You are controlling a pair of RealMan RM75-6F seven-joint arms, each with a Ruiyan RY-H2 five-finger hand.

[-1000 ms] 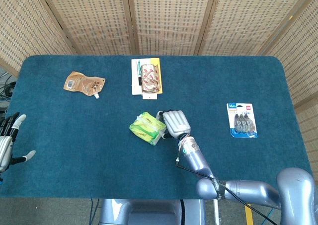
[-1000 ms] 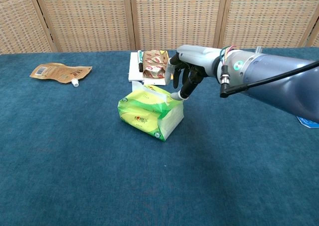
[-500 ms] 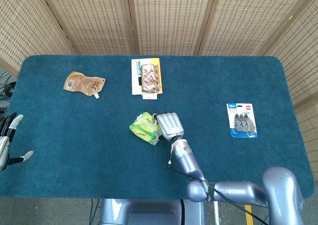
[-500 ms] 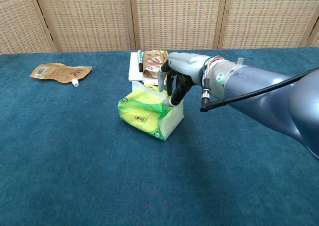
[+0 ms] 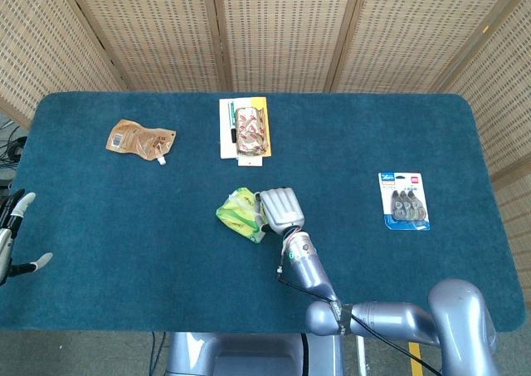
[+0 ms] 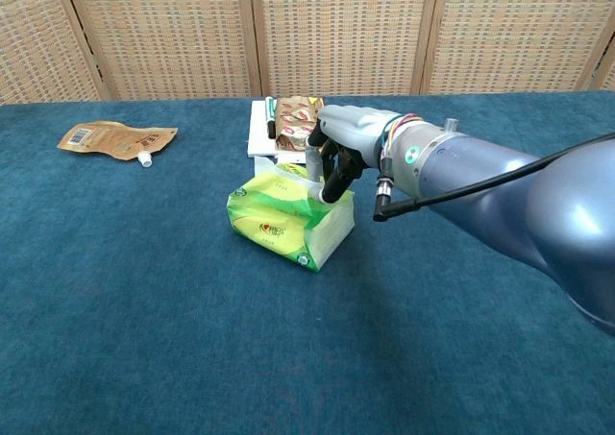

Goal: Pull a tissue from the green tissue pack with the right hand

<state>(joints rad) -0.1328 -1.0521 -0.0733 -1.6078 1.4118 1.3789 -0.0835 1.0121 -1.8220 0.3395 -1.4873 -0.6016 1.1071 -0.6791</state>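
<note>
Head view, pack: the green tissue pack [image 5: 241,213] lies near the middle of the table [image 5: 99,227], slightly toward the near edge, its long axis running diagonally from far-left to near-right.
Head view, right hand: the right hand [image 5: 280,209] sits over the pack's right end, back of the hand upward, so the fingertips and the pack's opening are hidden beneath it.
Head view, left hand: the left hand [image 5: 10,245] hangs off the table's left edge, well apart from the pack, fingers spread and holding nothing.
Head view, nearer hand: the right, by far.
Chest view, pack: the pack [image 6: 288,215] rests flat on the cloth, with a bit of white tissue [image 6: 294,172] standing up along its far top edge.
Chest view, right hand: the hand [image 6: 338,153] reaches in from the right, fingers [image 6: 333,178] curled downward onto the pack's top right end, touching it just beside the white tissue.
Chest view, grip: I cannot tell whether a tissue is already pinched; nothing is visibly lifted.
Chest view, key relation: the tissue lies just left of and under the fingertips, so the pull likely goes upward and toward the right.
</note>
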